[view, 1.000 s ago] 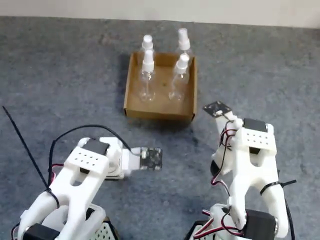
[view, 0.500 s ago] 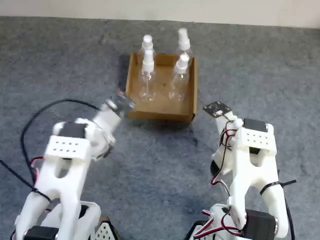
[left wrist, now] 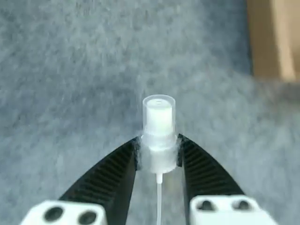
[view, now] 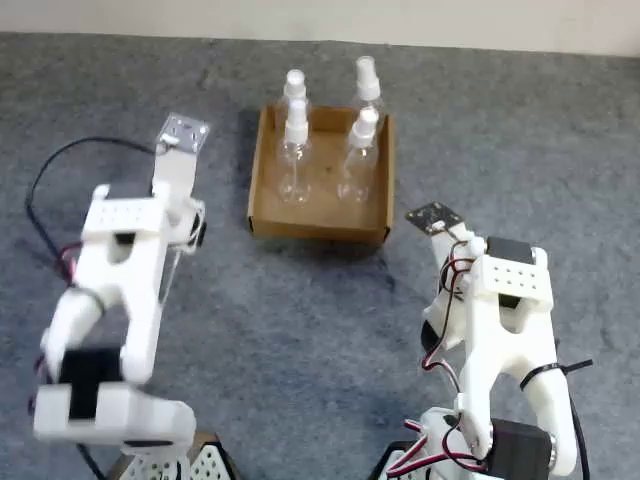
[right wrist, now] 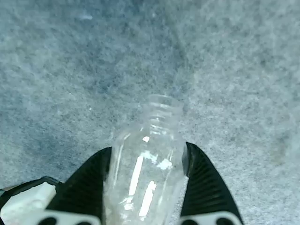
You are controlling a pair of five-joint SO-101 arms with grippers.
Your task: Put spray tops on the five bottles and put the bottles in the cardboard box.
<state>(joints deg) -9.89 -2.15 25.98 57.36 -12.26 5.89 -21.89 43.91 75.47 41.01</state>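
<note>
Grey carpet [left wrist: 70, 56], left gripper [left wrist: 158, 145] clamping spray top [left wrist: 159, 124], nozzle end pointing outward

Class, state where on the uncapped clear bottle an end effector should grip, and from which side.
Grip the bottle across its rounded body, below the shoulder, coming from the side. That leaves the threaded neck free for the spray top; the right end effector holds it so.

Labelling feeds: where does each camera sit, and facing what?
High: fixed overhead, facing down on the table; shows left arm, right arm, box.
Left wrist: on left arm, facing along left gripper shut on spray top.
Right wrist: on right arm, facing along right gripper shut on bottle.
Shared: high and left wrist both show the box.
</note>
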